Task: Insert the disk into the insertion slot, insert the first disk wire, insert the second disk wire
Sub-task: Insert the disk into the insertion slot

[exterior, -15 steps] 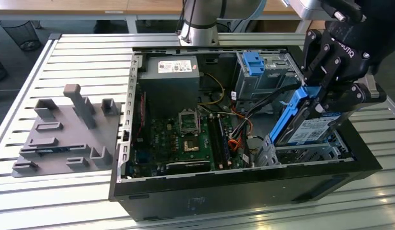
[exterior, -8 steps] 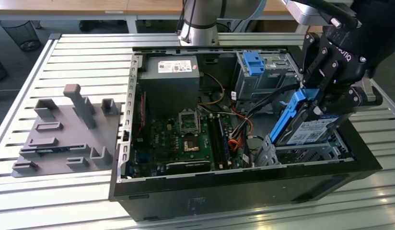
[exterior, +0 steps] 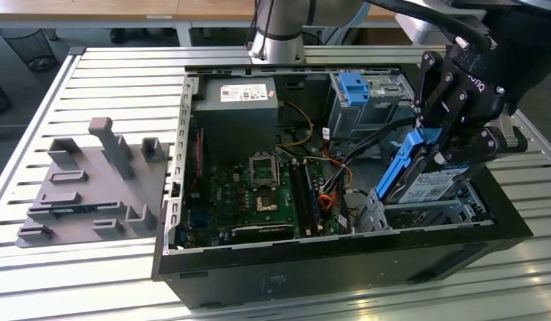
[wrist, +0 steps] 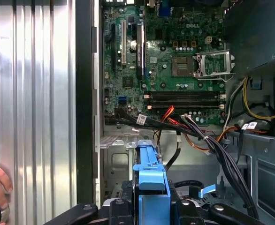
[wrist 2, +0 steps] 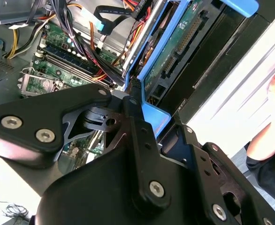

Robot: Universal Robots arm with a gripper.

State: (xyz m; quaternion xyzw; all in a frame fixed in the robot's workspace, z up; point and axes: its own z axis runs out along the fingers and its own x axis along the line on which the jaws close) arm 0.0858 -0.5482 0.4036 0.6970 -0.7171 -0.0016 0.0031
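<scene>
Step in hand: disk insertion, not yet complete. The claw point(exterior: 443, 137) is clenched on the disk point(exterior: 433, 182), which it holds steeply tilted with the lower edge at the mouth of the insertion slot point(exterior: 424, 215), directly beneath the claw. Judgement: seating calls for squaring the disk to the slot — clear of the cable bundle point(exterior: 376, 138) beside the claw.

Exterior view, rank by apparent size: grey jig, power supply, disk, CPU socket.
1. grey jig
2. power supply and disk: these look alike. The disk is tilted and lifted in the claw, so I won't rank them.
3. CPU socket
</scene>
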